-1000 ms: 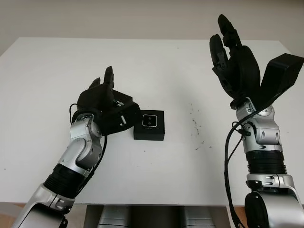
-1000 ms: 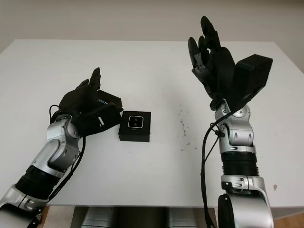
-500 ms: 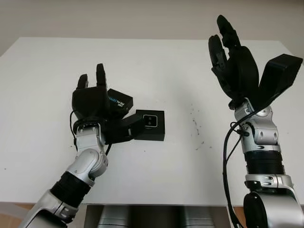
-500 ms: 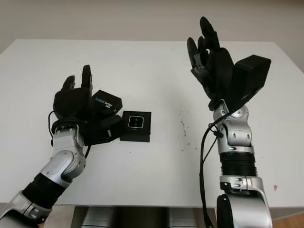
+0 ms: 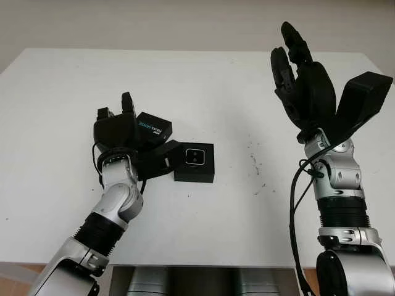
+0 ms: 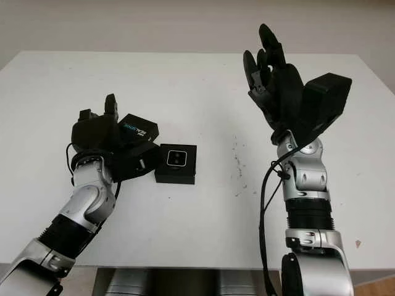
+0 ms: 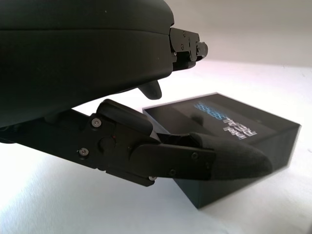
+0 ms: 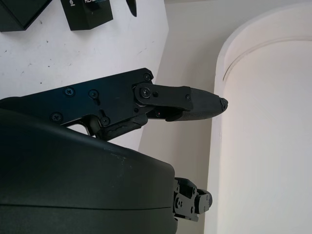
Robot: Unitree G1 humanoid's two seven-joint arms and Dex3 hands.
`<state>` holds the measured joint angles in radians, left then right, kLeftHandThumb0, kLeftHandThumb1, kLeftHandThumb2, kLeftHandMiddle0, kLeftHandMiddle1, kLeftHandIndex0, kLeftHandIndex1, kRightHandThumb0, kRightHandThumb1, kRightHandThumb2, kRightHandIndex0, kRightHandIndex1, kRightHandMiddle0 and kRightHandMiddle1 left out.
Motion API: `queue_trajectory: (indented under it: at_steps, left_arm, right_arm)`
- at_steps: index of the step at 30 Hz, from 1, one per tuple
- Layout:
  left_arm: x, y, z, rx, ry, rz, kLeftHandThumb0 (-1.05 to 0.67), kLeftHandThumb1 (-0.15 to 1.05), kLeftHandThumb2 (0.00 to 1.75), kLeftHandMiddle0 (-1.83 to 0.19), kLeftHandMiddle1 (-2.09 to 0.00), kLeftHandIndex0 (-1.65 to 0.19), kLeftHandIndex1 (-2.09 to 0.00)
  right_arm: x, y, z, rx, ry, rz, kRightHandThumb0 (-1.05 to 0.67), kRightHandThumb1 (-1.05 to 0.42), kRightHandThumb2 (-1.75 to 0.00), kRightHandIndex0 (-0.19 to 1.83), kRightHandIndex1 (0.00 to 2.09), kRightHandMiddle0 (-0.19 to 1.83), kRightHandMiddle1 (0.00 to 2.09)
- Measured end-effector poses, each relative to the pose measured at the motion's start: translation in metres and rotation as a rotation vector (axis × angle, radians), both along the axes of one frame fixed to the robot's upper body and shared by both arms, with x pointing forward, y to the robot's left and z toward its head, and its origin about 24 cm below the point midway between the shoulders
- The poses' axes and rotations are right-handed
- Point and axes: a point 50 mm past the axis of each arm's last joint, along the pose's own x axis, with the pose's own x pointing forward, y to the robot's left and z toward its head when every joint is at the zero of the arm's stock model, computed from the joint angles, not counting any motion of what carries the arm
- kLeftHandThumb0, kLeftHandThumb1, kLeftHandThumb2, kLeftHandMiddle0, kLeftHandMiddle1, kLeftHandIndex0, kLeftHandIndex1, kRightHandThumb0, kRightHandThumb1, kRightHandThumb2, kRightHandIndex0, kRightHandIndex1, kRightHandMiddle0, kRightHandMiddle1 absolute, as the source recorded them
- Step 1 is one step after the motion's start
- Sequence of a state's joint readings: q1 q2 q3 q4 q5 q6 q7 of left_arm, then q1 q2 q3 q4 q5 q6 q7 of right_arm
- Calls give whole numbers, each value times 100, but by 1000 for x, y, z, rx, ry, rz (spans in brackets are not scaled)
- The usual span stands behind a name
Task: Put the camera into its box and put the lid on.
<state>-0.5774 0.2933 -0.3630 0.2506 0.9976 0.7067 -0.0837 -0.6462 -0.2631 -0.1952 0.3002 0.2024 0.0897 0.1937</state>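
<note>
Since half a second ago the left hand (image 5: 126,132) has dropped lower and drawn slightly back, so its wrist bends more sharply and more of the lid (image 5: 153,127) shows beyond its fingers. That hand holds nothing: it stands upright at the lid's near-left side, one finger (image 7: 229,161) crossing in front of the lid's front wall in the left wrist view, whether touching or just short of it I cannot tell.

The lid is a shallow black rectangular box part with pale blue lettering on its top face (the word "REAL" is legible, the rest too small). It lies on the white table (image 5: 62,92), turned at an angle.

Just to its right sits the box (image 5: 194,163), a square black base, and the camera (image 5: 195,156) lies inside it: a small silver-framed face with two dark lenses, pointing upward. Lid and box are close together but their touching is not clear.

The right hand (image 5: 305,80) is raised high above the table's right half, open, palm toward the middle, holding nothing.
</note>
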Motion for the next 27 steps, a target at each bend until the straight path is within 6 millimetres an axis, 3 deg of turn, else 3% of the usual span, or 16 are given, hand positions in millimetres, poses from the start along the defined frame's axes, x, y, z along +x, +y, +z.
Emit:
queue_trajectory:
  at_steps: [5,7,8,11,14,15,18,27]
  left_arm:
    - [-1,-3,2,-85,35,-24,-99,105,33,19,-112,-4,-16]
    - [-1,-5,3,-102,44,-40,-100,105,33,19,-115,10,-51]
    - [-1,-6,5,-111,45,-48,-100,105,33,19,-115,15,-57]
    - [-3,-11,14,-136,18,-76,-99,105,33,19,-119,19,-38]
    - [-6,-15,22,-147,-20,-97,-99,105,34,19,-121,19,-41]
    - [-6,-15,24,-149,-27,-100,-99,105,34,19,-103,19,-36]
    - [-7,-15,25,-147,-32,-95,-98,105,32,19,-88,19,-27]
    - [-2,-16,13,73,-36,-29,-91,105,28,19,-102,9,-30]
  right_arm:
    - [-1,-1,-3,1,9,-7,-56,-105,-44,-14,5,-17,30]
    - [-1,-1,-3,-1,9,-6,-56,-105,-44,-14,6,-17,30]
    - [-1,0,-3,-1,9,-6,-55,-105,-44,-14,6,-16,30]
    - [-1,0,-3,-4,9,-6,-54,-105,-44,-14,6,-16,30]
    - [-1,0,-3,-6,10,-7,-53,-105,-45,-14,6,-15,30]
    - [-1,0,-3,-6,10,-7,-53,-105,-45,-14,6,-15,30]
    - [-1,0,-3,-5,10,-6,-53,-105,-45,-14,6,-15,30]
    - [-1,1,-3,-3,10,-1,-54,-105,-44,-14,5,-16,31]
